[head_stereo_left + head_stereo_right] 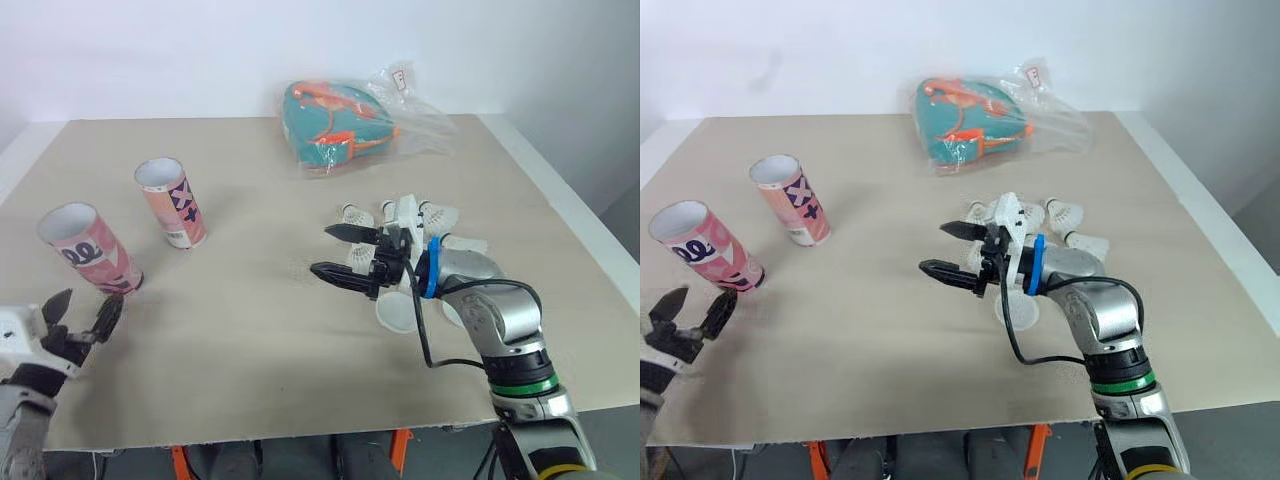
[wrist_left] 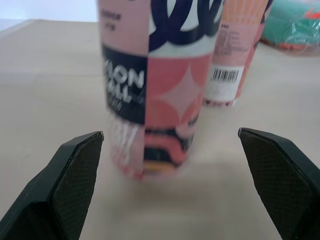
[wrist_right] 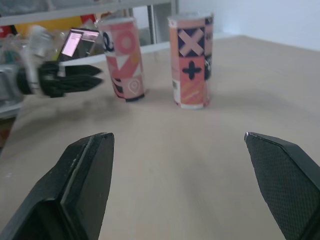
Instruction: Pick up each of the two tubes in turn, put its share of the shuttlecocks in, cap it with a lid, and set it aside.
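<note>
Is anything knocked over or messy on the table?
Nothing is knocked over: the near tube and the far tube both stand upright with open tops. The only messy bit is the shuttlecocks, lying in a loose heap by the right gripper. Nothing looks broken.

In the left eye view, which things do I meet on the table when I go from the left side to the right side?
Near pink tube → tube with crosses → right gripper → shuttlecocks. Left out for overlap: left gripper, teal bag.
</note>
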### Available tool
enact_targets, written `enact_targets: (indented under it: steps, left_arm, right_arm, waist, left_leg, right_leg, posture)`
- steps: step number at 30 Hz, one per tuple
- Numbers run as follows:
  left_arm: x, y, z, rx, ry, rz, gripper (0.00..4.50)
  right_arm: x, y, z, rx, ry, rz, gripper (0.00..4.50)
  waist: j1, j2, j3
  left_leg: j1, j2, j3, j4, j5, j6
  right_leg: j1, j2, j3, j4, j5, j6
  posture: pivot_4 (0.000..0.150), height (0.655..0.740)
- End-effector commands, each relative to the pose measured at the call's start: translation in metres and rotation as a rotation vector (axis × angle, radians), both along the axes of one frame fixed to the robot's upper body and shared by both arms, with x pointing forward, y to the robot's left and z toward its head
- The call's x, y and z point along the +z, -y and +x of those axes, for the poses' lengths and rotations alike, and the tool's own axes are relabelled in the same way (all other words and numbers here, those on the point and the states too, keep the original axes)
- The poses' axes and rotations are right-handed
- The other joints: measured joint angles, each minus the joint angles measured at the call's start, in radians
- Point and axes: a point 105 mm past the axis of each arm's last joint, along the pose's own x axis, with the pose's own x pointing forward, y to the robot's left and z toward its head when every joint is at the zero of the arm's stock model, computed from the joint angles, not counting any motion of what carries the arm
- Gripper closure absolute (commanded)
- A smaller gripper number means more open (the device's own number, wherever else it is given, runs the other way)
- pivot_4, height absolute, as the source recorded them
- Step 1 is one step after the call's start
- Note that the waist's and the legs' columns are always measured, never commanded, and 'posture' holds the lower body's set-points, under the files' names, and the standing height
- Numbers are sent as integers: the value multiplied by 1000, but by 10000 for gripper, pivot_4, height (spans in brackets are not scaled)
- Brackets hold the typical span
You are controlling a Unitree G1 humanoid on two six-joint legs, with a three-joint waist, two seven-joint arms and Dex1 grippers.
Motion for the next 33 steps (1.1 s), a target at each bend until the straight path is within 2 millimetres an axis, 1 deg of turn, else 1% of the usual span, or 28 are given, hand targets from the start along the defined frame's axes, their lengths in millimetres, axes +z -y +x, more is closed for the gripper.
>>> enact_targets:
  steps: [1,5,11,16,20,26,30,33]
  left_arm:
    - [1,-11,11,36,5,15,0]
    - [-3,-14,26,36,2,-9,0]
    - [-8,-13,46,2,-10,-2,0]
    - [-8,-12,63,-33,-16,12,0]
    - [-17,-12,74,-70,-54,40,0]
    - [-14,-7,80,-108,-45,96,0]
    - [-14,-6,80,-123,-47,146,0]
    - [-14,-9,77,-115,-53,164,0]
  right_arm:
    - [15,9,-5,-37,60,21,374]
    - [18,18,-4,-88,72,21,374]
    - [19,24,-8,-118,77,19,374]
    - [23,25,-13,-118,75,30,374]
    - [23,21,-20,-93,77,25,374]
    - [20,23,-21,-96,74,12,374]
    - [19,24,-21,-94,72,6,374]
    - [19,23,-21,-93,71,3,374]
  waist:
    - [0,0,0]
    - [0,0,0]
    - [1,0,0]
    - [2,0,0]
    - [2,0,0]
    - [3,0,0]
    - [3,0,0]
    - [4,0,0]
  left_leg:
    - [0,0,0,0,0,0]
    - [0,1,1,-1,0,0]
    - [-2,1,1,-1,0,0]
    - [-4,1,0,-1,0,0]
    - [-4,1,0,-1,0,0]
    - [-5,1,0,-1,0,0]
    - [-5,1,0,-1,0,0]
    - [-5,1,0,-1,0,0]
  right_leg:
    - [-1,0,0,1,1,1]
    - [-2,1,0,1,2,2]
    - [-4,1,0,1,3,-1]
    - [-5,1,0,1,5,-2]
    - [-6,1,0,1,5,-2]
    - [-6,1,0,1,5,-2]
    - [-6,1,0,1,5,-2]
    - [-6,1,0,1,5,-2]
  posture:
    - [1500,7400]
    - [1500,7400]
    - [1500,7400]
    - [1500,7400]
    - [1500,7400]
    - [1500,7400]
    - [1500,7400]
    - [1500,7400]
